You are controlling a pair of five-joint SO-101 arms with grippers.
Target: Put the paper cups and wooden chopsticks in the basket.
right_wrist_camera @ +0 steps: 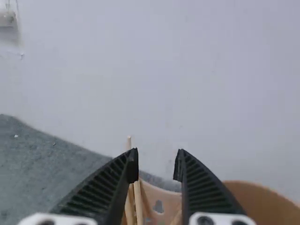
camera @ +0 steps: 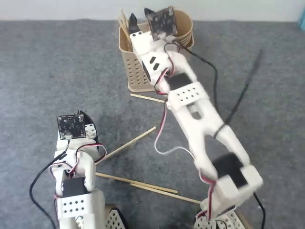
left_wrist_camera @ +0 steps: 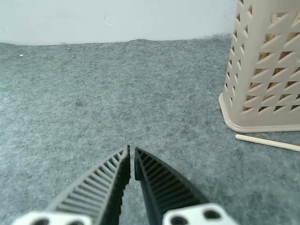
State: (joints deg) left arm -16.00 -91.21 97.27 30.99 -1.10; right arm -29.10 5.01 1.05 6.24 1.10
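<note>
A beige lattice basket (camera: pixel 136 69) stands at the back of the grey carpet. Brown paper cups (camera: pixel 187 29) sit inside it, and wooden chopsticks (camera: pixel 123 21) stick up from its left corner. My right gripper (camera: pixel 141 16) hangs open over the basket's rim. In the right wrist view its fingers (right_wrist_camera: pixel 117 180) are apart, with the chopsticks (right_wrist_camera: pixel 135 199) standing beside one finger and a cup (right_wrist_camera: pixel 262 201) off to the side. Loose chopsticks lie on the carpet: one by the basket's foot (camera: pixel 147 98), one in the middle (camera: pixel 126 144), two nearer the front (camera: pixel 143 185). My left gripper (left_wrist_camera: pixel 131 157) is shut and empty, low over bare carpet.
The left wrist view shows the basket's wall (left_wrist_camera: pixel 267 70) and a chopstick (left_wrist_camera: pixel 267 142) lying at its base. A pale wall (right_wrist_camera: pixel 150 70) rises behind the carpet. A black cable (camera: pixel 245 93) trails on the right. Both arm bases stand at the front edge.
</note>
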